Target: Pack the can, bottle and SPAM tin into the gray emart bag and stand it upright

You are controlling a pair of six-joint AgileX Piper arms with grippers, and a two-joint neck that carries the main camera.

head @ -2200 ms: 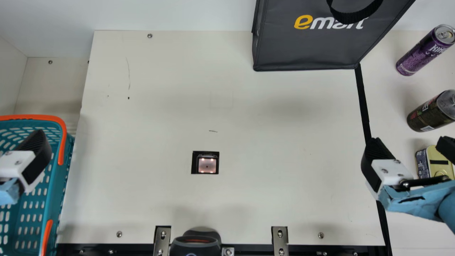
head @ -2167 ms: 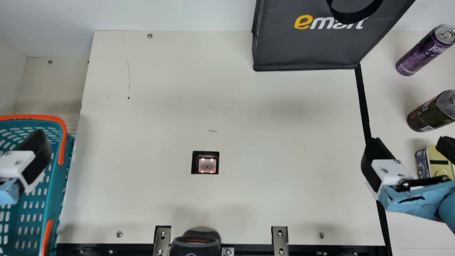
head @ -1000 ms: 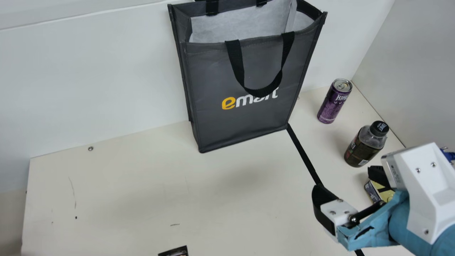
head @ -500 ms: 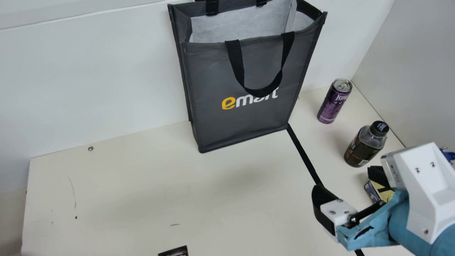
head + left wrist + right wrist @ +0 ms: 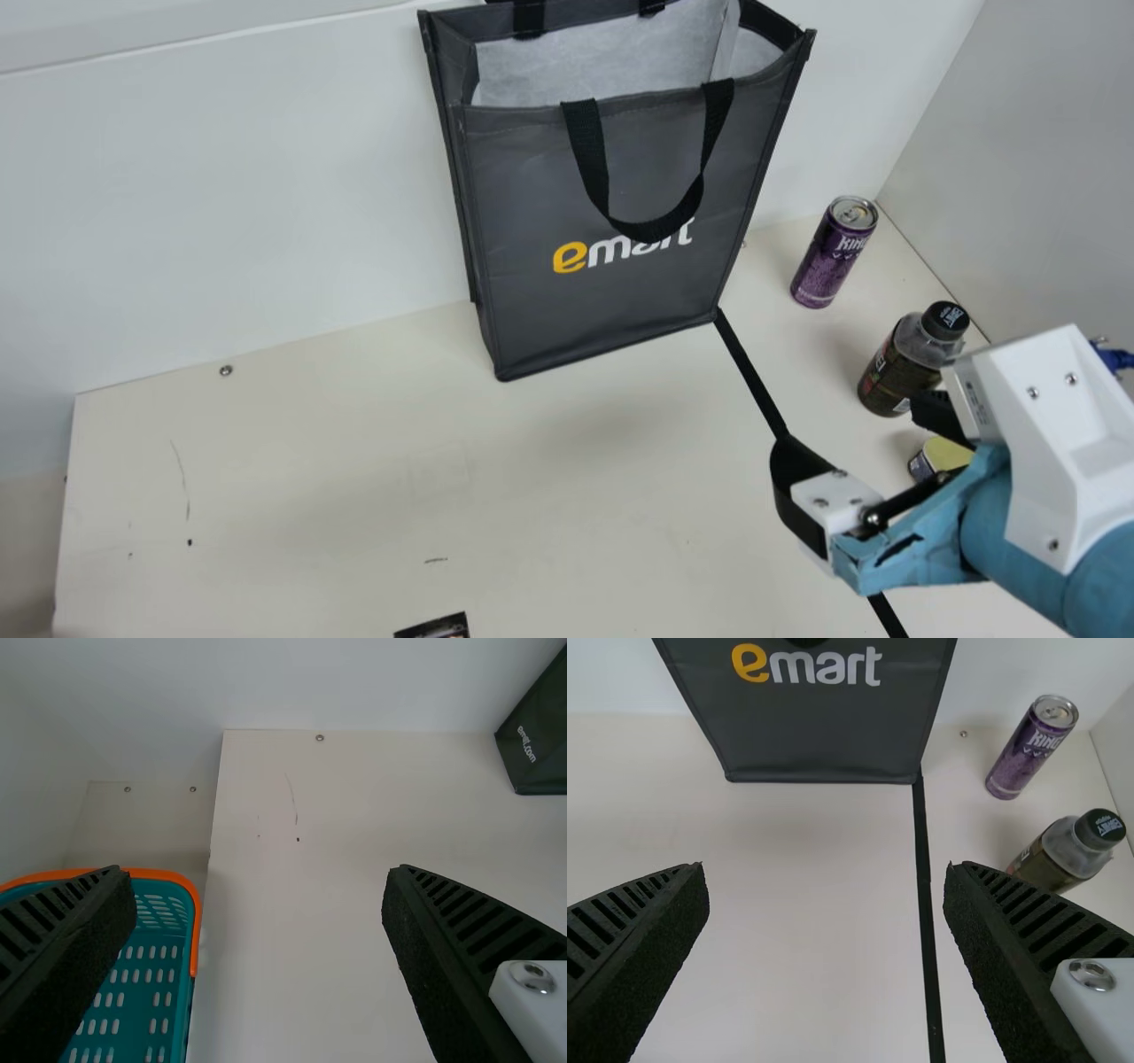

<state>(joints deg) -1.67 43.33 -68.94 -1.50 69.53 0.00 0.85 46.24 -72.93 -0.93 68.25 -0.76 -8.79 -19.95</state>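
The bag is standing up with its mouth open, and the can, bottle and tin are all waiting outside it, on its right. The can is standing nearest the bag. The bottle is standing farther out from the bag and closer to the robot. The tin is sitting closer to the robot again, partly hiding behind the right arm, so I am not telling for sure how it is lying. The can and the bottle are both pointing straight up, with their long sides going up and down.

The right gripper is hanging on the robot's side of the bag, off the bag's lower right corner. From there, the bottle and the can are standing out to the right and farther from the robot. So the right arm is the one being nearer, and the next move is likely asking it to go out past the bag's right edge.

Its two fingers are standing wide apart, holding nothing and touching nothing that I am seeing. The left gripper is hanging well apart from the bag, on its left, and is also spreading its fingers wide, gripping nothing.
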